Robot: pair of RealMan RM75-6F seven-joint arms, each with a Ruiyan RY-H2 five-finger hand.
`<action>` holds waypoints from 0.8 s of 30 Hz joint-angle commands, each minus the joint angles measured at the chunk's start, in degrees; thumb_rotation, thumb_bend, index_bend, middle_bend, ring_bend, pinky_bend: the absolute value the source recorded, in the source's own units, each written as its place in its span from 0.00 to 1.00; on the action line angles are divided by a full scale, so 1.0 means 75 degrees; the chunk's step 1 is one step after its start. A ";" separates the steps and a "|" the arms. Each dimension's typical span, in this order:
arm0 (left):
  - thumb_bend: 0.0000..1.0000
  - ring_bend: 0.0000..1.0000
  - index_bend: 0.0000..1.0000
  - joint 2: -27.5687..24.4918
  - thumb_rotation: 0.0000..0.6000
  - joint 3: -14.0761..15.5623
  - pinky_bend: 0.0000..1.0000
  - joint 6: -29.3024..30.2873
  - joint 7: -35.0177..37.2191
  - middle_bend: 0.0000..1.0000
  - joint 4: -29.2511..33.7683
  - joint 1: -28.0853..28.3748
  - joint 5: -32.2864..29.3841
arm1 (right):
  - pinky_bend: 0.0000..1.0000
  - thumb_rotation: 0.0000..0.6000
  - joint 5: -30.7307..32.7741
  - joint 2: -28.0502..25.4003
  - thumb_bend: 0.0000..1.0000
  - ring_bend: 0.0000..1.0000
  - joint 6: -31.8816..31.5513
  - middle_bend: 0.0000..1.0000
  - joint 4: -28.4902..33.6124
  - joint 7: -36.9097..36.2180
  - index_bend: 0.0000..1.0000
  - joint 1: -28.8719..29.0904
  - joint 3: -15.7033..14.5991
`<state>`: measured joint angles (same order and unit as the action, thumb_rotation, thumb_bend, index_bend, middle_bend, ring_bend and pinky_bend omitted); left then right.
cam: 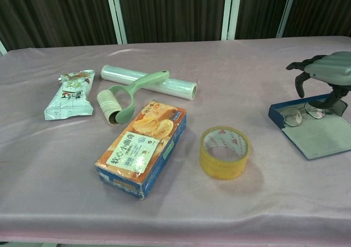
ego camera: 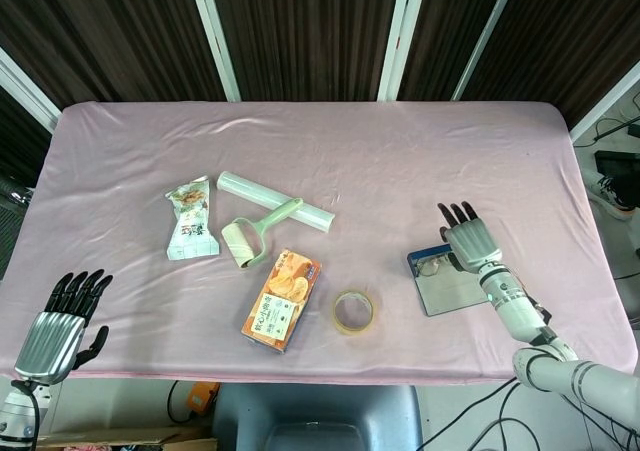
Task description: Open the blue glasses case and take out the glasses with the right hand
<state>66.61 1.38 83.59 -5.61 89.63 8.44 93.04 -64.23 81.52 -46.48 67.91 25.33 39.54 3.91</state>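
The blue glasses case (ego camera: 455, 289) (cam: 322, 134) lies open and flat at the right of the table. The glasses (ego camera: 432, 265) (cam: 293, 115) rest in its far half. My right hand (ego camera: 468, 241) (cam: 324, 72) hovers over the far right part of the case, fingers spread and curved downward, holding nothing. Its thumb (cam: 332, 98) points down beside the right lens; whether it touches is unclear. My left hand (ego camera: 60, 329) hangs off the table's front left corner, fingers extended and empty. It is out of the chest view.
A yellow tape roll (ego camera: 353, 311) (cam: 224, 151) sits left of the case. Further left lie a biscuit box (ego camera: 281, 300) (cam: 143, 147), a green lint roller (ego camera: 250, 236) (cam: 123, 97), a film roll (ego camera: 276, 202) (cam: 149, 81) and a snack packet (ego camera: 191, 221) (cam: 69, 95).
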 commanded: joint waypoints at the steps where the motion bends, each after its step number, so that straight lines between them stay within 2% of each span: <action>1: 0.41 0.00 0.00 -0.0001 1.00 -0.0002 0.00 0.0002 0.0009 0.04 0.0003 0.0001 -0.0001 | 0.00 1.00 0.0013 0.0079 0.55 0.00 0.0049 0.01 -0.0058 0.0023 0.56 0.0035 0.0006; 24: 0.41 0.00 0.00 -0.0043 1.00 -0.0002 0.00 0.0087 0.0128 0.04 -0.0036 -0.0028 0.0040 | 0.00 1.00 0.0133 0.0330 0.55 0.00 0.0039 0.04 -0.0237 0.0072 0.65 0.0106 0.0133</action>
<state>66.29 1.36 84.24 -4.65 89.36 8.24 93.33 -63.11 84.15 -45.89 65.89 26.20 40.40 4.72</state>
